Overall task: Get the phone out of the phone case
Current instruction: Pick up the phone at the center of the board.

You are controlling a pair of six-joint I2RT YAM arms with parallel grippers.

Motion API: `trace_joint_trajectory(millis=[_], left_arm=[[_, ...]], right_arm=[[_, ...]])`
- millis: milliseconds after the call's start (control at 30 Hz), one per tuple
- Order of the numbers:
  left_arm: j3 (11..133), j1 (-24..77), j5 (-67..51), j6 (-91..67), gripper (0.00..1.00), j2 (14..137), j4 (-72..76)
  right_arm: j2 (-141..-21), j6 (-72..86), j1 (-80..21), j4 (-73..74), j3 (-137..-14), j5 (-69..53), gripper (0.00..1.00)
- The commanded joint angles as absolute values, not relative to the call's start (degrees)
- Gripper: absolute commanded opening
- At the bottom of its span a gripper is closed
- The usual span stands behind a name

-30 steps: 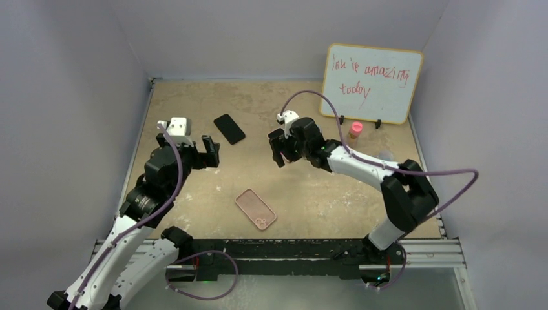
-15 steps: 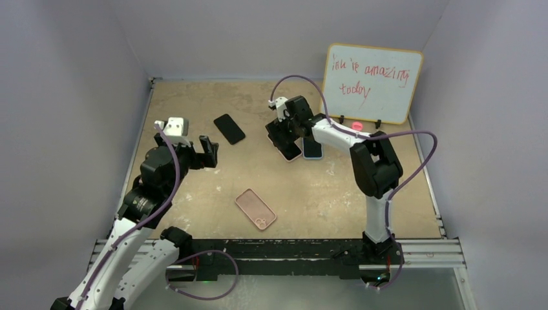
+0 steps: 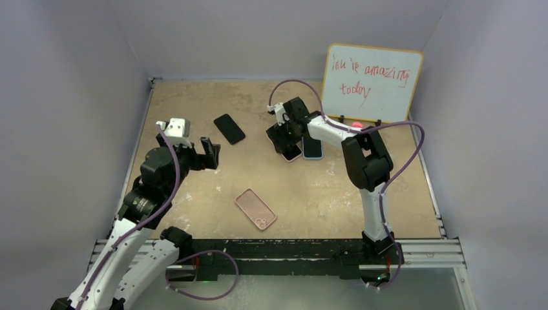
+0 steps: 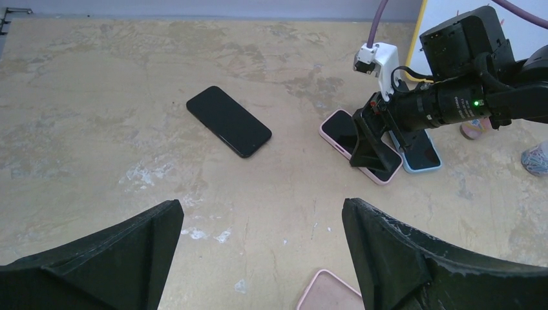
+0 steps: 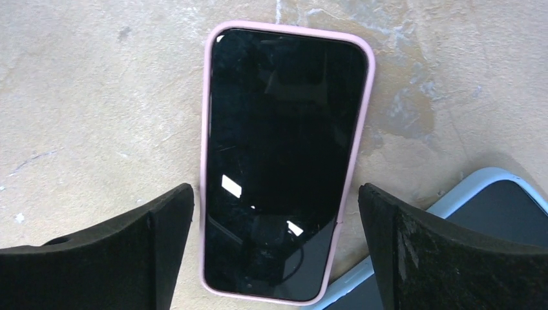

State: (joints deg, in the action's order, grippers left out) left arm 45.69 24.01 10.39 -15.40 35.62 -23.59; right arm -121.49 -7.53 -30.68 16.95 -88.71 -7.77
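Note:
A phone in a pink case [image 5: 284,161] lies screen up on the table, also seen in the left wrist view [image 4: 358,143] and partly under my right gripper in the top view [image 3: 292,153]. My right gripper [image 3: 282,137] hovers just above it, open, one finger [image 5: 116,252] on each side of its near end. A phone in a blue case [image 3: 313,149] lies right beside it. My left gripper [image 3: 208,152] is open and empty over the left of the table.
A bare black phone [image 3: 229,128] lies at mid-left. An empty pink case [image 3: 256,208] lies near the front. A whiteboard [image 3: 371,82] stands at the back right with a small pink-capped item [image 3: 356,124] by its foot.
My right arm lowered its open gripper over the pink-cased phone. My left arm barely moved.

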Motion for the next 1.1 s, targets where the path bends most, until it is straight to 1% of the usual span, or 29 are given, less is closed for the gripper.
trace_joint_trajectory(millis=[0, 167, 267, 500, 633, 800, 867, 967, 1067], left_arm=[[45.1, 23.6, 8.9, -14.7, 0.99, 35.6, -21.4], [45.1, 23.3, 7.8, -15.2, 0.99, 35.9, -21.1], [44.9, 23.1, 6.9, -16.0, 0.99, 36.3, -20.9], [45.1, 23.0, 4.4, -19.0, 0.98, 39.1, -20.8], [43.5, 23.0, 0.4, -24.2, 0.97, 41.1, -19.6], [39.6, 23.0, -6.0, -31.6, 0.95, 45.2, -14.2], [37.7, 23.0, -9.8, -34.6, 0.92, 47.6, -10.1], [34.8, 23.7, -14.1, -39.7, 0.88, 52.0, -3.5], [33.7, 26.4, -12.8, -42.8, 0.87, 56.2, 1.6]], right_arm=[[-121.1, -8.9, -30.7, 19.8, -90.3, -5.3, 0.96], [-120.1, -8.2, -31.8, 21.3, -88.2, -3.0, 0.9], [-119.1, -7.5, -32.3, 21.1, -86.4, -2.1, 0.84], [-114.5, -3.9, -33.7, 15.5, -78.8, -1.5, 0.6], [-109.3, 0.3, -33.8, 9.2, -72.1, -5.3, 0.47], [-102.2, 8.8, -33.8, -1.3, -61.9, -11.4, 0.26], [-100.0, 11.5, -33.8, -5.4, -58.2, -13.7, 0.22], [-97.6, 15.2, -33.9, -10.8, -53.5, -15.1, 0.13], [-96.5, 17.5, -33.9, -14.5, -50.2, -16.8, 0.09]])
